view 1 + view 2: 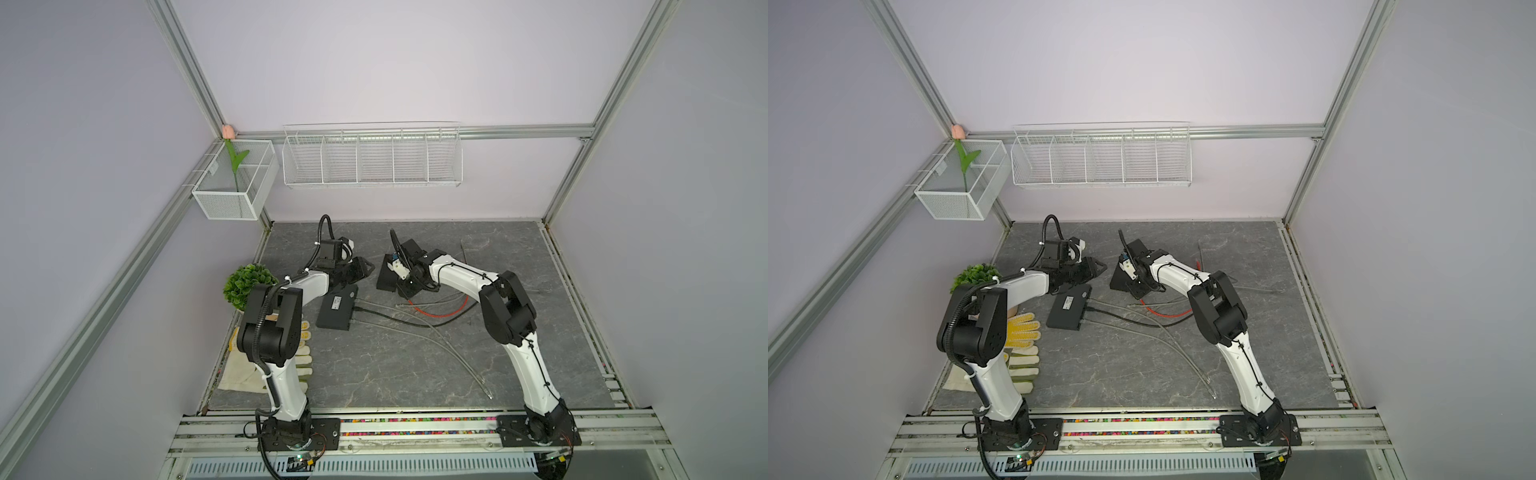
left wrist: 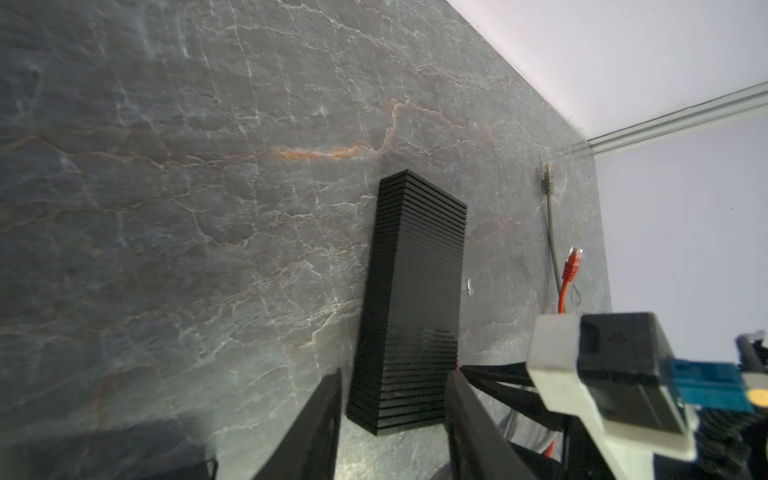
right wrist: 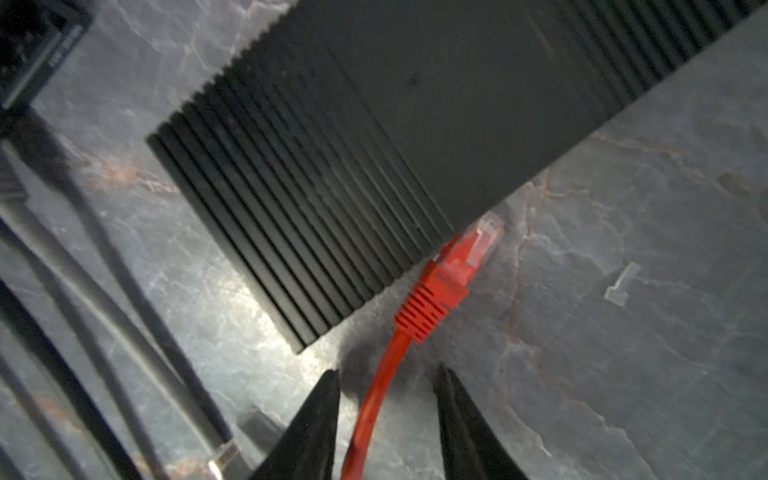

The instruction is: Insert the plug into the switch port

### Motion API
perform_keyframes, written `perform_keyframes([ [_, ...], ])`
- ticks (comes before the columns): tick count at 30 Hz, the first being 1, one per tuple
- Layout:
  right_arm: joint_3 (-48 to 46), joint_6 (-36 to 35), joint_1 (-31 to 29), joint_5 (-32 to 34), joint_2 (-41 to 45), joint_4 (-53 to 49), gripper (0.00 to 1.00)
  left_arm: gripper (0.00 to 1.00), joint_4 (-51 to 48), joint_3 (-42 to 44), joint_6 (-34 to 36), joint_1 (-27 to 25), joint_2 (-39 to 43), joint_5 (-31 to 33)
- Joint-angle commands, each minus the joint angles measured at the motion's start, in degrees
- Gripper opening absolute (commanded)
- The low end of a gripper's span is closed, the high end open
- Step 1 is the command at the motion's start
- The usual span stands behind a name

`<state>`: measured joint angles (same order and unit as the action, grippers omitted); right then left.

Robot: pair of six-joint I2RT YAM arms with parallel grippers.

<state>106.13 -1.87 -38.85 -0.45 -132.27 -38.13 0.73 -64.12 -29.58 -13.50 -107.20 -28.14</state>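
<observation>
Plug (image 3: 453, 270) lay mid-frame in the right wrist view, tip against the switch's (image 3: 415, 104) edge, seemingly unseated | right gripper (image 3: 386, 374), lower centre, stood spread astride the cable (image 3: 374, 399), likely readying a grip | left gripper (image 2: 394, 372) stood spread facing the switch's end, probably to brace it

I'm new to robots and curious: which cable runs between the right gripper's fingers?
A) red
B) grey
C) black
A: in the right wrist view, the red cable passes between the open jaws of the right gripper.
</observation>
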Motion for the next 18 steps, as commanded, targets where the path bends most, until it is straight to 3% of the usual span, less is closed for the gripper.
perform_keyframes([
  [1, 0.8, 0.2, -0.9, 5.4, -2.3, -3.9, 0.28, 0.43, 2.4, 1.0, -0.2, 0.0, 2.5, 0.1],
  [3, 1.0, 0.0, -0.8, 7.5, -2.4, -4.8, 0.07, 0.43, 3.6, 1.5, -0.9, -0.1, 2.5, -1.0],
  [12, -7.3, -7.1, 0.2, 17.9, 8.7, 1.7, 0.06, 0.43, 6.9, 3.3, 0.4, -1.7, 4.8, -5.5],
  [16, -16.3, -15.2, 1.3, 15.3, 17.6, 7.6, 0.07, 0.43, 13.2, 4.7, -0.3, -2.9, 5.9, -12.6],
  [18, -22.3, -18.9, 2.3, 6.9, 23.1, 10.9, 0.06, 0.45, 16.1, 4.8, -0.7, -4.1, 6.0, -15.7],
])
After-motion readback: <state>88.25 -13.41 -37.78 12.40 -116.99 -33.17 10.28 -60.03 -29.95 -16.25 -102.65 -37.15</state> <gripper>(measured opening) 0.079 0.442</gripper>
